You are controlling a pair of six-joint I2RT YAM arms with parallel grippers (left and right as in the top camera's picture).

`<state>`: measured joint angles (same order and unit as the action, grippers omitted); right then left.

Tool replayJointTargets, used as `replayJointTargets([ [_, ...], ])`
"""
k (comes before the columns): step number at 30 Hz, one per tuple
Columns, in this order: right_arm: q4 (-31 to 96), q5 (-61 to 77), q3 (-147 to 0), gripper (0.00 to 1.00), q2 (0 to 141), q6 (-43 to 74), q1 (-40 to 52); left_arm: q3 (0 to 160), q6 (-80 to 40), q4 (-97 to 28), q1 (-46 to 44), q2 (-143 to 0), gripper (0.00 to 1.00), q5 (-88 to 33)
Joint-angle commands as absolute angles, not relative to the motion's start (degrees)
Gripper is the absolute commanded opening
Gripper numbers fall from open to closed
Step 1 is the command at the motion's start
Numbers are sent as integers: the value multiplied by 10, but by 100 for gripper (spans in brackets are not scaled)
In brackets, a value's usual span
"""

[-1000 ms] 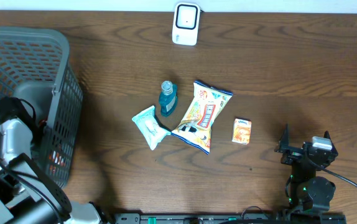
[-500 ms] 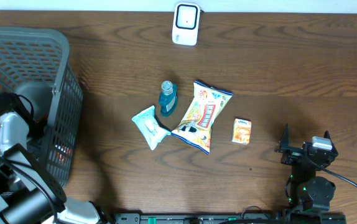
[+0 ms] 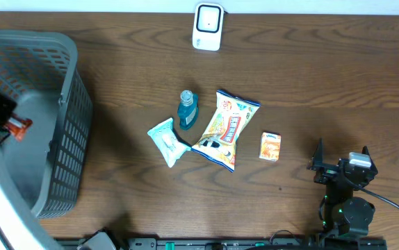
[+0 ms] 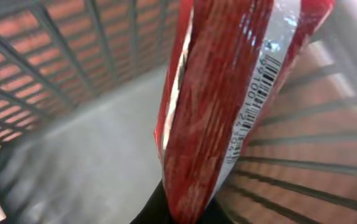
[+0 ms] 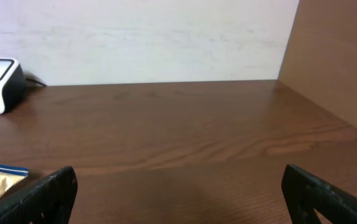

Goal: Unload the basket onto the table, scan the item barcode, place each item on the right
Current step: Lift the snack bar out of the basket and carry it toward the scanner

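Pinching the red packet [image 4: 222, 93], left fingers [image 4: 150, 213]; right fingers [image 5: 49, 191] spread wide.

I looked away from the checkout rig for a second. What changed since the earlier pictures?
The left gripper closed on a red packet in the basket and rose with it. The right gripper stayed open; the scanner and snack bag did not move.

Glossy red packet [image 4: 203, 124] filling the wrist view, with a silvery-white seam and a black-on-white barcode [image 4: 253, 106]. The basket [image 3: 71, 111] is a grey lattice. The counter [image 3: 324, 76] is dark brown with wavy wood grain, and on it: white scanner [image 3: 208, 26] with a black-outlined white face, blue bottle [image 3: 188, 111], yellow-orange snack bag [image 3: 226, 130] edged in blue, orange box [image 3: 270, 146], pale mint pouch [image 3: 167, 141].
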<state>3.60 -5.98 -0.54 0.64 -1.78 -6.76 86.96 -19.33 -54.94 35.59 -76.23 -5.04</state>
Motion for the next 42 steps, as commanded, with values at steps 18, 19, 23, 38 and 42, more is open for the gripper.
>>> replayJointTargets([
  [18, 36, -61, -3, 99, 4, -22, -71, 861, -165, -399, -191, -729, 7, -325],
  [19, 36, -61, -3, 99, 4, -22, -71, 861, -166, -382, -230, -750, 7, -296],
  [23, 36, -61, -3, 99, 4, -22, -71, 861, -188, -305, -336, -844, 7, -232],
  [38, 36, -61, -3, 99, 4, -22, -71, 861, -517, -11, -511, -1188, 7, -218],
  [42, 36, -61, -3, 99, 4, -22, -71, 861, -554, -12, -525, -1235, 7, -232],
])
